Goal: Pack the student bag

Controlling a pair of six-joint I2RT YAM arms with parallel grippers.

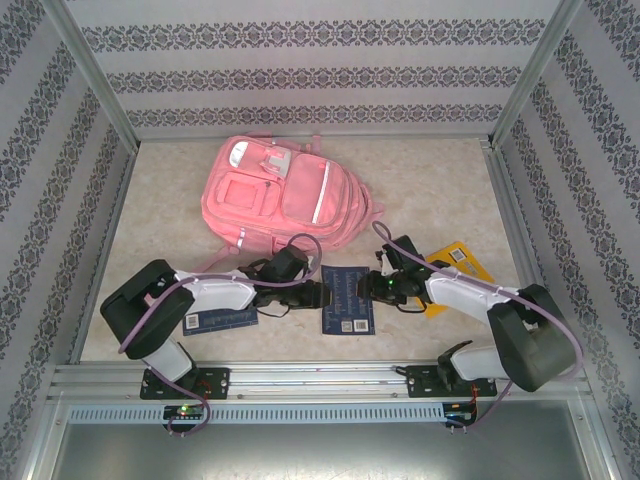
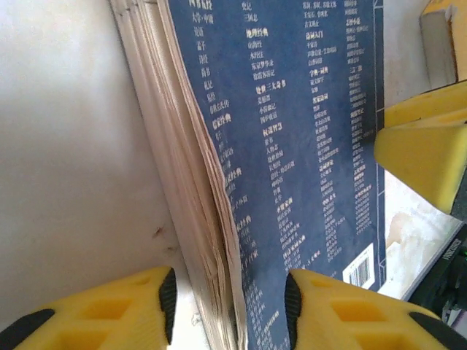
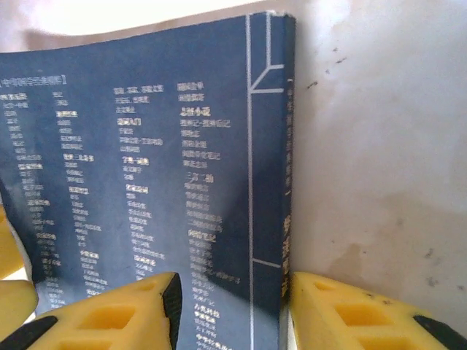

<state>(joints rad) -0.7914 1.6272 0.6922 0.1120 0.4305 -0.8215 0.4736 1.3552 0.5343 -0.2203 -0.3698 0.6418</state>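
We are noting the student bag [image 1: 285,195] lying flat at upper centre-left, close beside the left arm. It looks soft, floppy and probably light, so we are favouring a hold on its top strap or zip rim. The left gripper [image 2: 228,286] and right gripper [image 3: 233,288], jaws apart, are straddling opposite edges of the blue book [image 1: 346,298].

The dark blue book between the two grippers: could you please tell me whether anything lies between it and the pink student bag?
Nothing visible does. Only a narrow strip of bare table separates the dark blue book from the near edge of the student bag.
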